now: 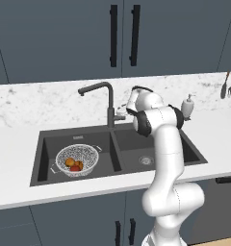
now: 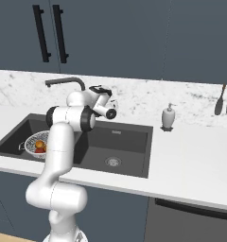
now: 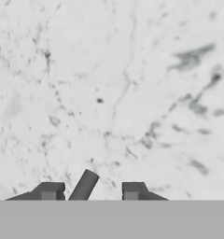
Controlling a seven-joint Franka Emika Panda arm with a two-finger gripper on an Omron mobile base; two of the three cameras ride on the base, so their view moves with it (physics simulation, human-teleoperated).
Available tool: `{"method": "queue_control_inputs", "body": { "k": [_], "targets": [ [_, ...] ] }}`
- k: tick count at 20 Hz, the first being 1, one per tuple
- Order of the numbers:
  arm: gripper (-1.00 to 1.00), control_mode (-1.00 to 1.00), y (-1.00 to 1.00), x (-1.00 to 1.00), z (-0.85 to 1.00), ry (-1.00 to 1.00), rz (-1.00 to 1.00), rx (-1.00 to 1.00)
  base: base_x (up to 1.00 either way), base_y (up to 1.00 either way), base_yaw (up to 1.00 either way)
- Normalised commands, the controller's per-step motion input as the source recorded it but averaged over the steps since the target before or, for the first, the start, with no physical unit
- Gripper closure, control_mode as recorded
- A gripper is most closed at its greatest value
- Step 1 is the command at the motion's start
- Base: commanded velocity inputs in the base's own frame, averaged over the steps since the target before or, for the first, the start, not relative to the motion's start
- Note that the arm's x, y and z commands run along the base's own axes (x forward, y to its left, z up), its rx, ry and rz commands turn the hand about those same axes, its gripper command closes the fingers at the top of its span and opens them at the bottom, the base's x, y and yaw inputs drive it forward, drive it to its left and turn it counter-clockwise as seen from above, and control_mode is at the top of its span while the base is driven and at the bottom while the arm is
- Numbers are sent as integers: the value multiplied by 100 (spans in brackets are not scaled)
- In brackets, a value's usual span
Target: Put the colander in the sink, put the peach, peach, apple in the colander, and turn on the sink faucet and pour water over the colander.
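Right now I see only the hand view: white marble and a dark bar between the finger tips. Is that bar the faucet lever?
Observer: Probably. In the left base view the hand is right beside the sink faucet, at its side lever.
Operator: Where is the colander?
Observer: The colander sits in the left basin of the sink.
Operator: Is fruit inside?
Observer: Yes, orange fruits and the red apple.

The claw (image 3: 89, 191) has the faucet lever (image 3: 84, 185) standing between its fingertips, marble backsplash (image 3: 132, 93) close ahead — the right sink basin (image 1: 151, 151) below lies open.
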Motion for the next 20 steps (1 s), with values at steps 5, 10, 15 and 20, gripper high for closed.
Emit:
{"method": "queue_control_inputs", "body": {
  "k": [5,10,15,20],
  "targets": [
    [100,-100,-3,37,-20,-1,-7,0,0,0,0],
    [100,-100,-26,35,-15,0,-12,0,0,0,0],
    [100,-100,-57,29,-15,0,-7,0,0,0,0],
    [100,-100,-71,28,-20,0,-4,0,0,0,0]
  ]
}}
